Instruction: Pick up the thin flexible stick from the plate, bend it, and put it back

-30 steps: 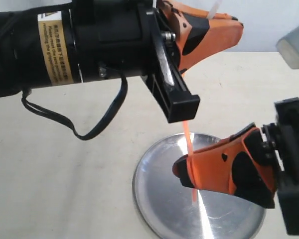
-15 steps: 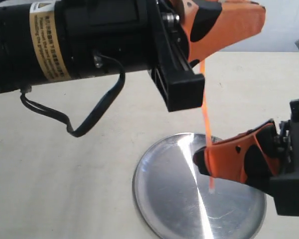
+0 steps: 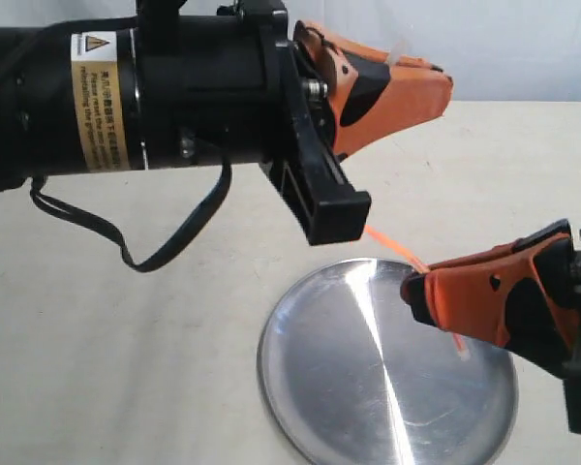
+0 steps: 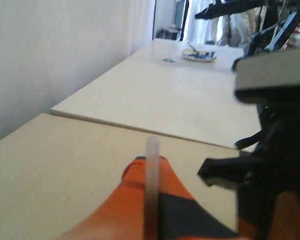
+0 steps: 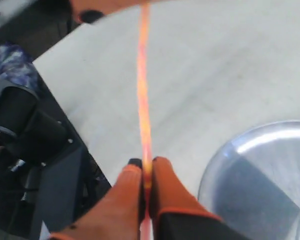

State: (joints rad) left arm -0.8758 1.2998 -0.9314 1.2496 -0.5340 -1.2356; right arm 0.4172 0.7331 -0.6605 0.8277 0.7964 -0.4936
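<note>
The thin red-orange stick (image 3: 387,239) hangs in the air above the silver plate (image 3: 320,387), held by both grippers. My left gripper (image 3: 436,77) is shut on its upper end; a whitish tip (image 3: 399,50) pokes out above the fingers and shows up close in the left wrist view (image 4: 152,170). My right gripper (image 3: 414,286) is shut on the lower part, with the other whitish tip (image 3: 462,353) sticking out below. In the right wrist view the stick (image 5: 144,95) runs straight away from the closed fingers (image 5: 162,192). The plate's rim (image 5: 210,170) lies beside them.
The left arm's black body and cable (image 3: 165,252) fill the upper left of the exterior view. The plate rests on a pale tabletop (image 3: 126,368). A second table with a dish (image 4: 199,54) stands farther off in the left wrist view.
The left gripper has barely moved. The right gripper has tilted and moved slightly right. The stick between them has gone from nearly upright to slanting.
</note>
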